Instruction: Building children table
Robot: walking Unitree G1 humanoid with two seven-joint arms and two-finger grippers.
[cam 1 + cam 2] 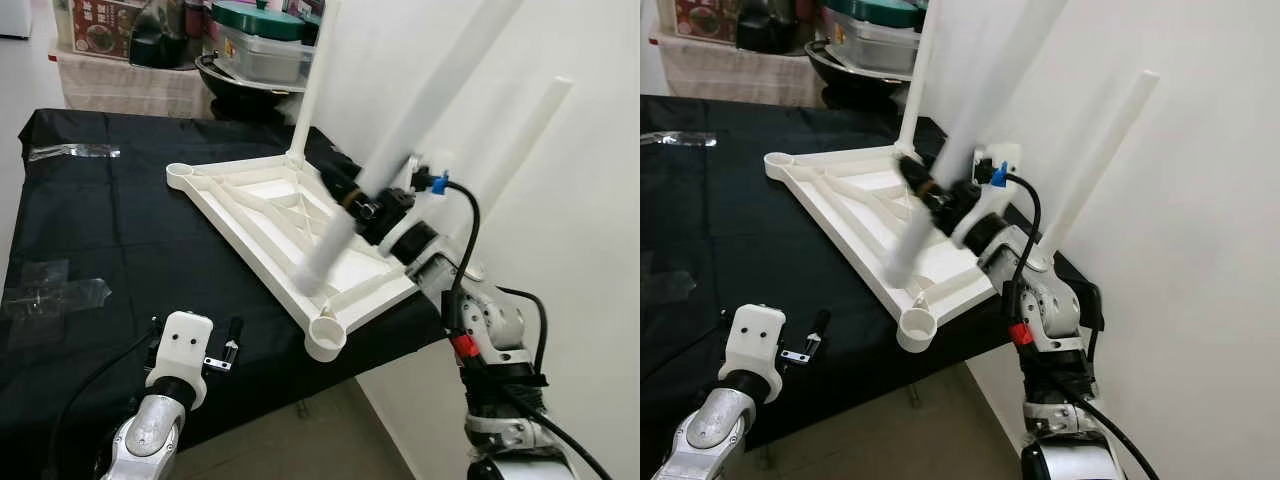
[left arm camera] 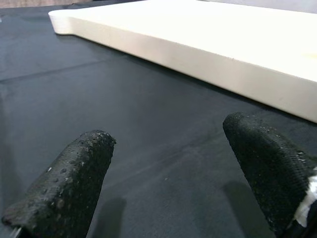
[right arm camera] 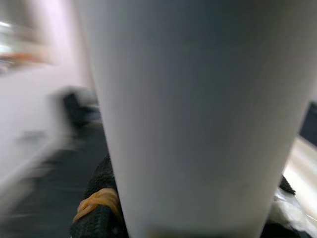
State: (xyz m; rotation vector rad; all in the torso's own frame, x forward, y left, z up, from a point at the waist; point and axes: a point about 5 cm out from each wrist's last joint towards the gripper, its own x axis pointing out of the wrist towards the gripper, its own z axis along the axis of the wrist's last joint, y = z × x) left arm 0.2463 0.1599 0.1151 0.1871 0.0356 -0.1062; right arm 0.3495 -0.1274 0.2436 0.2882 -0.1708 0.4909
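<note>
right gripper (image 1: 352, 197) pinching table leg (image 1: 400, 140) over tabletop (image 1: 250, 200) | left gripper (image 2: 173, 168) spread

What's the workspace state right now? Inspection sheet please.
Surface: black-covered table, tape patches stuck on it.
Job's things: white tabletop lying underside up; one leg upright in its far corner socket; near socket empty; another leg stands in the right corner socket.
Clutter: containers and a dark bowl behind the table.
Grippers: right gripper shut on a blurred white leg, tilted over the tabletop; left gripper open, low over the cloth near the table edge.
Cables: black cable along the right arm.
Surroundings: white wall on the right.
</note>
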